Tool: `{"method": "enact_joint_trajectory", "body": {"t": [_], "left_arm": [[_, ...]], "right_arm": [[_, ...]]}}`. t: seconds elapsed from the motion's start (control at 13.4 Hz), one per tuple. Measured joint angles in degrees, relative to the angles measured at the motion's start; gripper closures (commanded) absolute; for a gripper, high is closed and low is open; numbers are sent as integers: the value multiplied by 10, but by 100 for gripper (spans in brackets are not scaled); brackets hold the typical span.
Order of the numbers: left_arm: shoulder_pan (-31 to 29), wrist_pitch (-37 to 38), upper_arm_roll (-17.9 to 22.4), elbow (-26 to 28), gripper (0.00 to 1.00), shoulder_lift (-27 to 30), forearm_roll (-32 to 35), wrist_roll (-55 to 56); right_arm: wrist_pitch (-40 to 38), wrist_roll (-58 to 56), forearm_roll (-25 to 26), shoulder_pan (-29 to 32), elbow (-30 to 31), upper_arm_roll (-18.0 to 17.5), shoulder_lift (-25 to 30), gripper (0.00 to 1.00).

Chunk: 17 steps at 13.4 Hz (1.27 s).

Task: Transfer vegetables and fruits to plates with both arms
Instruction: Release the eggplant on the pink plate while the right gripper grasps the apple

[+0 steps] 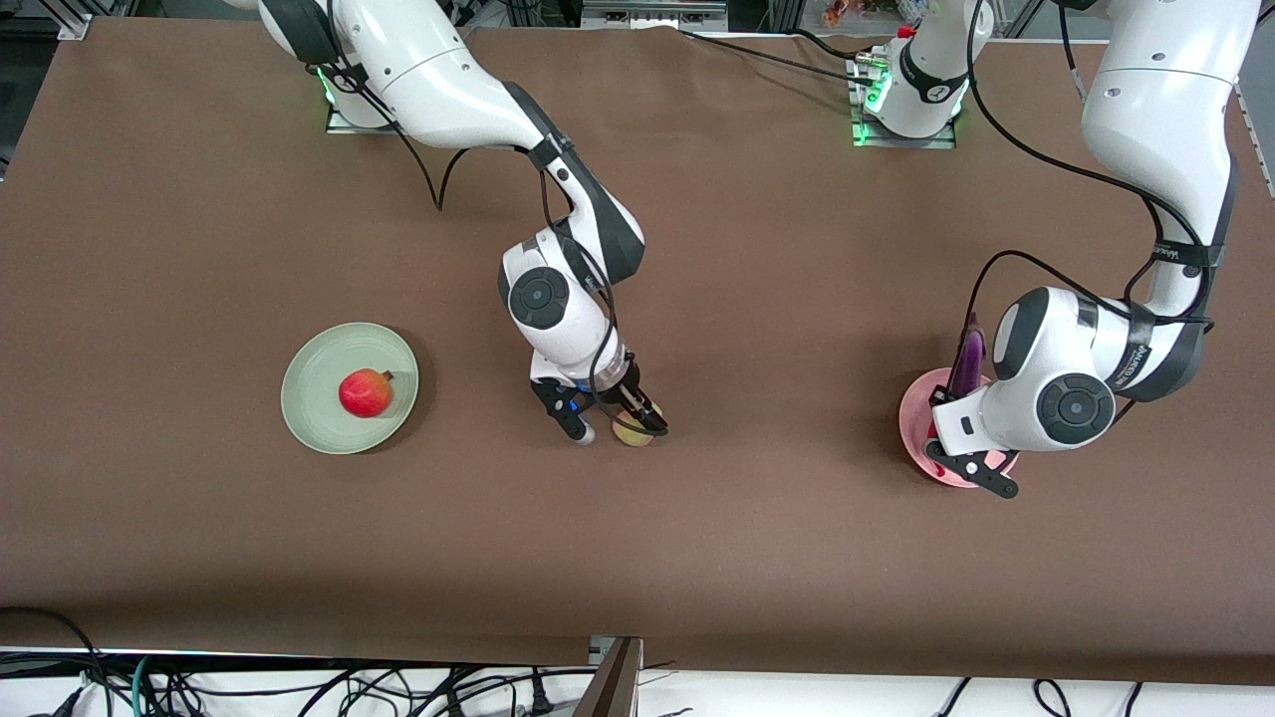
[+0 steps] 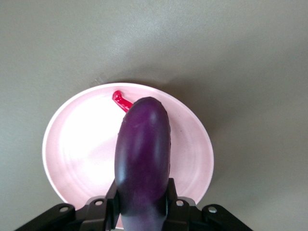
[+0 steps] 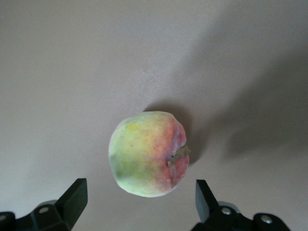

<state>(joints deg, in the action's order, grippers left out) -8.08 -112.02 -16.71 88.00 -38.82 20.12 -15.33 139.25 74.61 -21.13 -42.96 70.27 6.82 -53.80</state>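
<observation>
My left gripper [image 1: 964,466] is shut on the purple eggplant [image 1: 966,360] and holds it just over the pink plate [image 1: 918,406]. In the left wrist view the eggplant [image 2: 143,154] sits between the fingers above the plate [image 2: 82,149], and the red chili [image 2: 122,100] lies on the plate past the eggplant's tip. My right gripper [image 1: 610,423] is open, low over the table, with its fingers either side of the yellowish-pink peach [image 1: 631,435]. The peach [image 3: 148,153] rests on the table, untouched by the fingers [image 3: 74,198]. The red apple [image 1: 366,392] lies on the mint green plate [image 1: 307,398].
Apart from the peach, the brown table [image 1: 757,558] is bare between the two plates and toward the front camera. The arm bases stand along the table's edge farthest from the camera. Cables hang off the table edge nearest the camera.
</observation>
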Motion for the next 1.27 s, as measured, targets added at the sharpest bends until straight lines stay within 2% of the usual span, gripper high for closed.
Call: {"method": "enact_joint_trajectory", "body": {"t": [0.15,0.22,0.3,0.37,0.6,0.82,1.05,1.27], "left_arm": [[-1,-1,1,0,85,-3,37,-12],[-2,-2,2,0,62,-6,46,-17],[-3,-3,2,0,1,-8,47,-25],[-3,-5,2,-1,0,-9,47,-33],[-3,-15,2,-10,0,-12,47,-43],[-3,-15,1,-15,0,-13,47,-45],[-3,-15,-3,-20,0,-12,33,-43],[-4,28,-8,-42,0,18,-37,-25]], "right_arm": [[1,0,23,-2,0,0,-8,2],[2,0,32,-2,0,0,-13,7],[9,0,36,-2,0,0,-16,21],[15,-1,38,-2,-2,0,-18,38],[15,-6,44,-3,-13,0,-17,99],[-8,-22,48,-1,-16,5,-15,100],[-115,-93,48,31,-23,15,15,100],[-262,-231,48,97,-22,20,69,100]]}}
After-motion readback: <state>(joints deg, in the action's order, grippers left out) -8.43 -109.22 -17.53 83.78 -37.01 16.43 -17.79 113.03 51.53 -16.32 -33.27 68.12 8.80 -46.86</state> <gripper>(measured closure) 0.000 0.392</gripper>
